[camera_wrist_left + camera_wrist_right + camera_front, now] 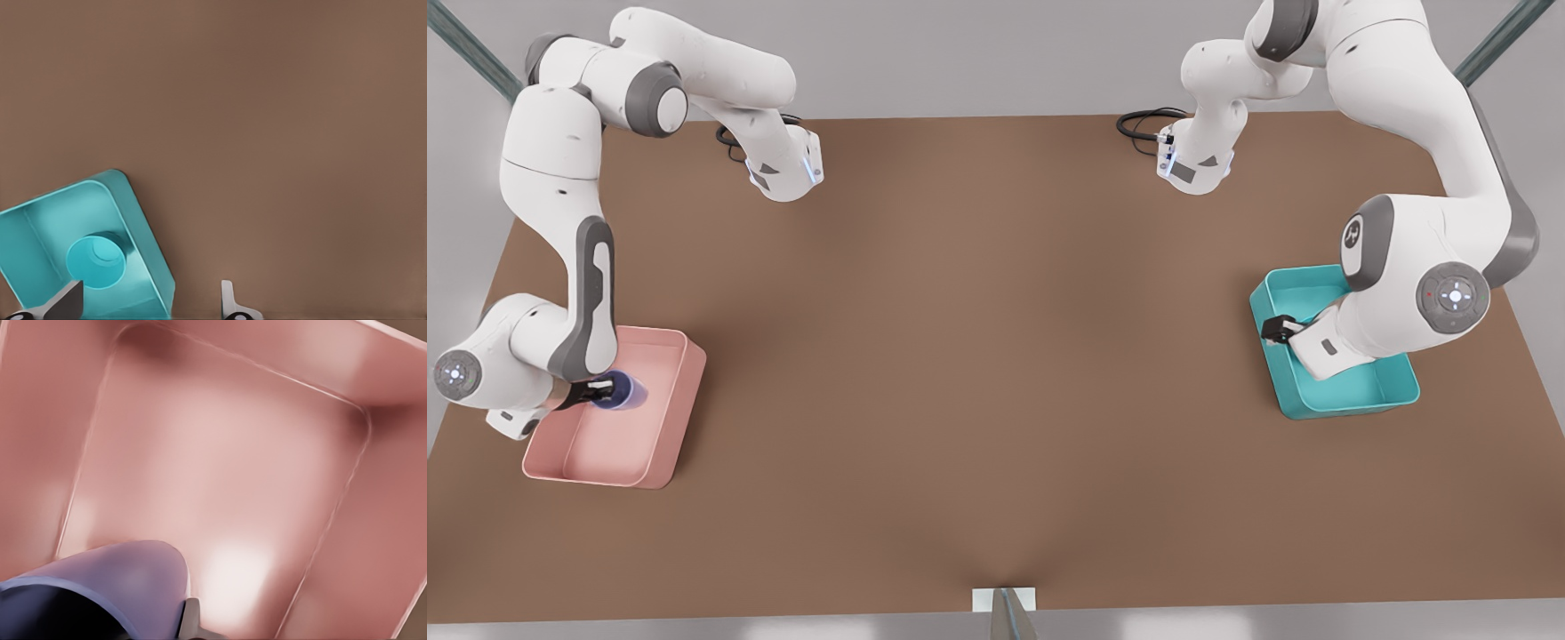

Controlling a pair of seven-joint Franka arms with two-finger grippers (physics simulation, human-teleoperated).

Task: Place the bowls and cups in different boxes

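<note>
The lavender-blue cup hangs tilted over the pale pink box at the front view's left, with my right gripper shut on it. In the right wrist view the cup is close up over the pink box's floor, one finger against its side. At the front view's right my left gripper hovers over the teal box. In the left wrist view its fingers are spread open with nothing between them, and the teal bowl lies inside the teal box.
Both boxes stand on a brown table, far apart near its two side edges. Black cables lie at the back by the arm bases. A small white bracket sits at the front edge.
</note>
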